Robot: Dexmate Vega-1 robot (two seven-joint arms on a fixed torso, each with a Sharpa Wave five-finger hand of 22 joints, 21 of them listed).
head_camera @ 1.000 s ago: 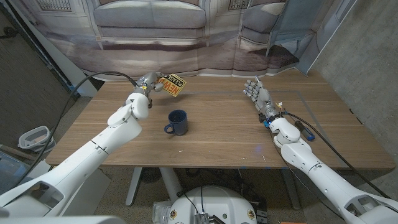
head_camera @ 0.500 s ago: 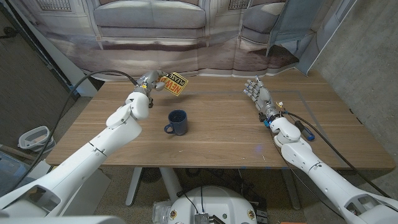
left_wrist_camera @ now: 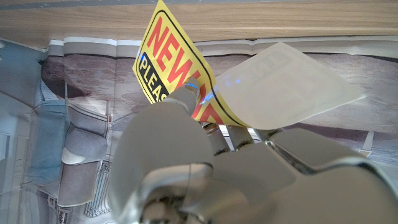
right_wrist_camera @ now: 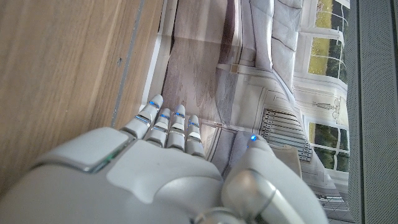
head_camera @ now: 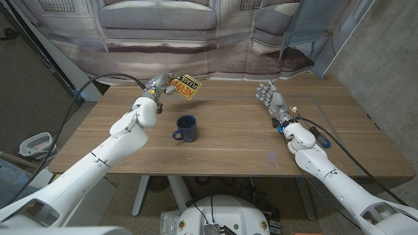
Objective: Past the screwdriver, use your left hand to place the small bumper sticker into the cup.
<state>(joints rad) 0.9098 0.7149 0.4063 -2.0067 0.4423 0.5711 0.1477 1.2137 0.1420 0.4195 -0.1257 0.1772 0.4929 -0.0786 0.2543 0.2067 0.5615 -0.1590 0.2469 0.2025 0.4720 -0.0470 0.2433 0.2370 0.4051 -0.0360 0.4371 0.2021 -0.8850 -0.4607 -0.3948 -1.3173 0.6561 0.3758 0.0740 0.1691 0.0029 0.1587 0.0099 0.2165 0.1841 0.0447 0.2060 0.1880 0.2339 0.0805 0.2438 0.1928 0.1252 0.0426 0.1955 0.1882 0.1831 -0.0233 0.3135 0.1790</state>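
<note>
A small yellow bumper sticker (head_camera: 186, 85) with red and black lettering is pinched in my left hand (head_camera: 159, 85), raised above the table's far left part. In the left wrist view the sticker (left_wrist_camera: 174, 65) sticks out past my fingers (left_wrist_camera: 186, 102), and its pale backing curls off to one side. A dark blue cup (head_camera: 187, 128) with a handle stands upright on the table, nearer than the sticker and slightly right of my left hand. My right hand (head_camera: 270, 98) hovers above the table's right, fingers apart, holding nothing; its fingers (right_wrist_camera: 168, 124) show in the right wrist view.
The wooden table (head_camera: 228, 147) has bare board around the cup. A printed backdrop of a sofa (head_camera: 160, 23) hangs behind the far edge. Cables (head_camera: 320, 134) run along my right forearm. A white bin (head_camera: 36, 145) stands on the floor at the left.
My left hand has carried the sticker a little to the right and slightly up. The right hand and the cup have stayed put.
</note>
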